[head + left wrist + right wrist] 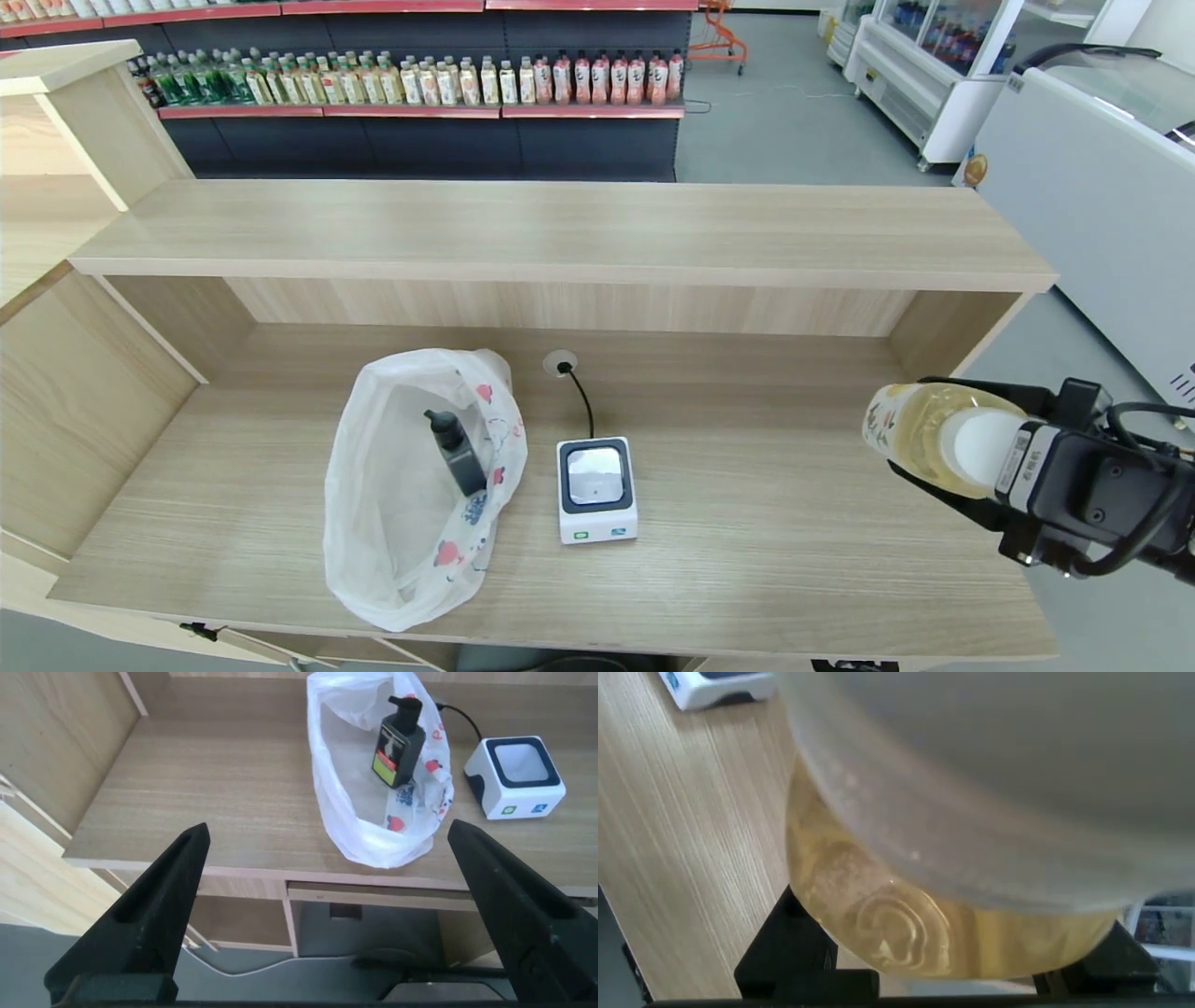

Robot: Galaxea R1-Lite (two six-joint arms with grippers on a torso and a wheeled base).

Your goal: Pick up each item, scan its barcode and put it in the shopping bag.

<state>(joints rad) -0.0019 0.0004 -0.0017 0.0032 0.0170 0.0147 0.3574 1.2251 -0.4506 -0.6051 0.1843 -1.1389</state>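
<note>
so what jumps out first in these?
The yellow drink bottle gripped in the right gripper, over the right end of the counter. Next, the white shopping bag lying open on the counter's left part with a dark pump bottle inside, and the scanner just beside it.

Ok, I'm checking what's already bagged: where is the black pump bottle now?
In the head view, the black pump bottle sits inside the shopping bag on the counter, just left of the scanner.
</note>
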